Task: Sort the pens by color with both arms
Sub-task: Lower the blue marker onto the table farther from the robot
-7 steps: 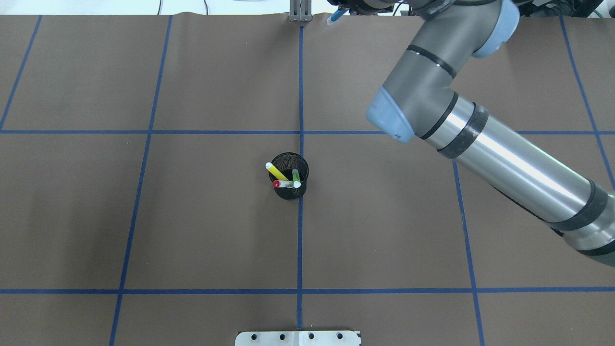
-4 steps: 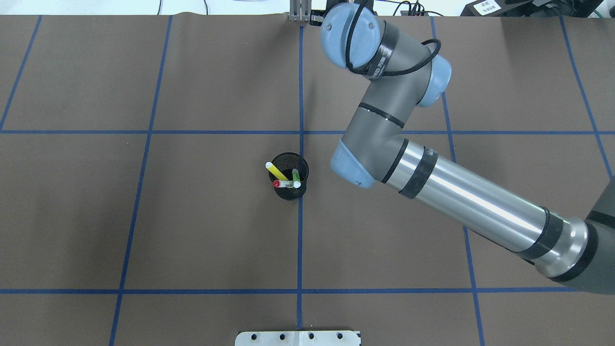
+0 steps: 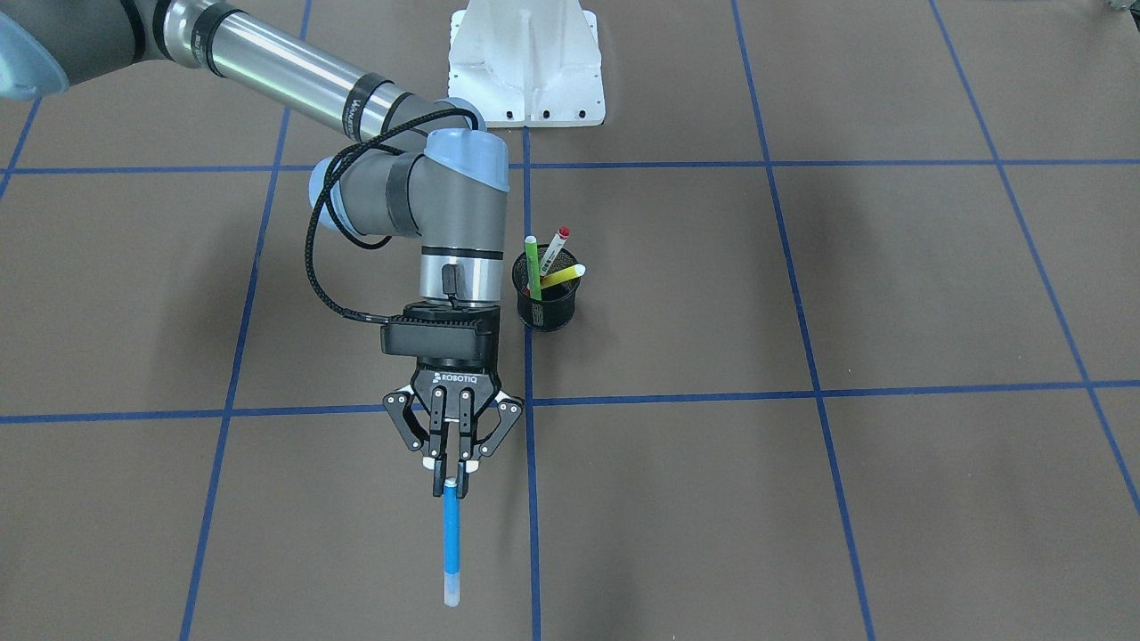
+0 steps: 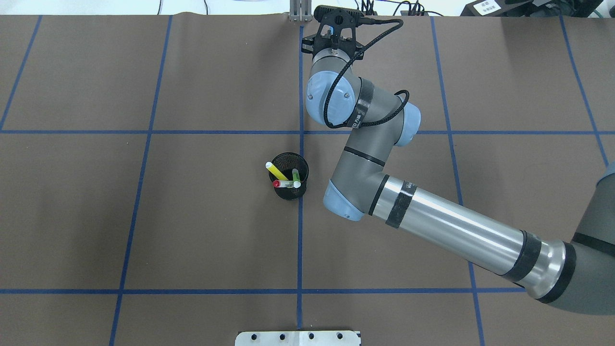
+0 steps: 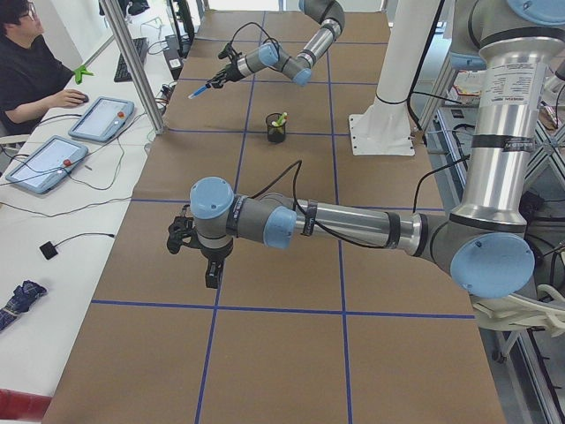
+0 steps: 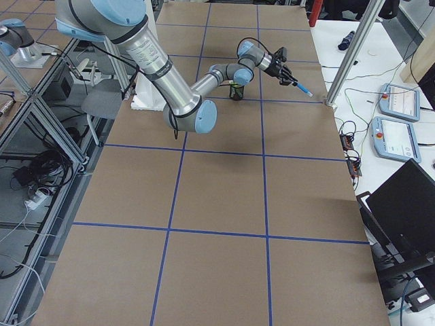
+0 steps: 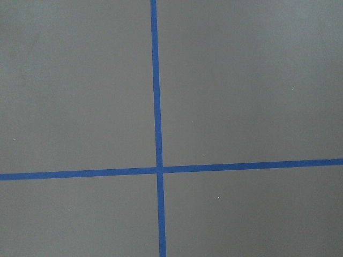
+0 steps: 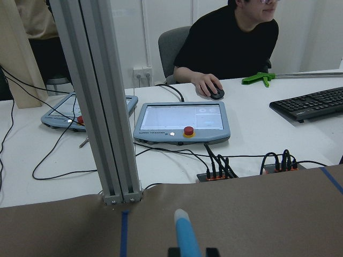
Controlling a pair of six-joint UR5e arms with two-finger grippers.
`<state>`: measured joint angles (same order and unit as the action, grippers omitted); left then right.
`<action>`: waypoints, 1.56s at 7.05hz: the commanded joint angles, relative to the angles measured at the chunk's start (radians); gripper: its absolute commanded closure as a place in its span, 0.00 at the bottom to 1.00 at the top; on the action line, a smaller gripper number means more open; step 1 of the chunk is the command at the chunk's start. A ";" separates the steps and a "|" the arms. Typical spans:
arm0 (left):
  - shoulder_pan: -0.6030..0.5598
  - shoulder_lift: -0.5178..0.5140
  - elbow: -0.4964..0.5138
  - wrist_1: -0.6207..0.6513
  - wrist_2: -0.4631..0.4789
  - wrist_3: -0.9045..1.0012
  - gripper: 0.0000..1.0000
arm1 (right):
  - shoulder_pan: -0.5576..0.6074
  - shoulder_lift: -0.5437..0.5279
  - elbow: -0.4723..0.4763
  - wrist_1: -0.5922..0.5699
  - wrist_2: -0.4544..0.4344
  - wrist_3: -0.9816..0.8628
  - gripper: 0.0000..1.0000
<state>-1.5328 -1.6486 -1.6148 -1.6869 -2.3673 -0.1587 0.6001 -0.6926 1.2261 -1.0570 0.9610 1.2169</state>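
Note:
My right gripper (image 3: pixel 450 482) is shut on the blue pen (image 3: pixel 451 543), holding it by one end low over the table's far side. The pen's pale cap points away from the robot. The right wrist view shows the blue pen (image 8: pixel 185 235) sticking out past the fingertips. A black mesh cup (image 3: pixel 548 312) at the table's middle holds the green pen (image 3: pixel 533 267), the yellow pen (image 3: pixel 563 276) and the red-capped white pen (image 3: pixel 557 242). My left gripper (image 5: pixel 212 272) shows only in the exterior left view, hanging over bare table, and I cannot tell whether it is open or closed.
Blue tape lines (image 7: pixel 156 107) divide the brown table. An aluminium post (image 8: pixel 102 107) stands at the far edge just left of the blue pen. Beyond it, a person sits at a desk with touch panels (image 8: pixel 182 122) and cables. The white pedestal base (image 3: pixel 525 62) stands at the robot's side.
The right arm has folded in towards the table's centre line, its elbow coming nearer the cup. Its wrist now covers the blue pen in the overhead view. The pens in the cup have not moved.

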 commanded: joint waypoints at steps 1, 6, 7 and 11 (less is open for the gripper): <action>0.019 0.000 0.015 0.000 0.000 -0.005 0.00 | -0.006 -0.010 -0.028 0.102 -0.024 -0.053 1.00; 0.019 -0.002 0.007 0.001 0.003 -0.012 0.00 | -0.049 -0.018 -0.083 0.189 -0.027 -0.126 1.00; 0.020 -0.002 0.007 0.000 0.005 -0.013 0.00 | -0.054 -0.018 -0.083 0.189 -0.025 -0.138 1.00; 0.020 -0.002 -0.014 0.001 0.003 -0.044 0.00 | -0.060 -0.024 -0.102 0.189 -0.034 -0.158 1.00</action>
<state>-1.5130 -1.6495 -1.6250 -1.6864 -2.3649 -0.1921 0.5413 -0.7134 1.1263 -0.8683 0.9288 1.0622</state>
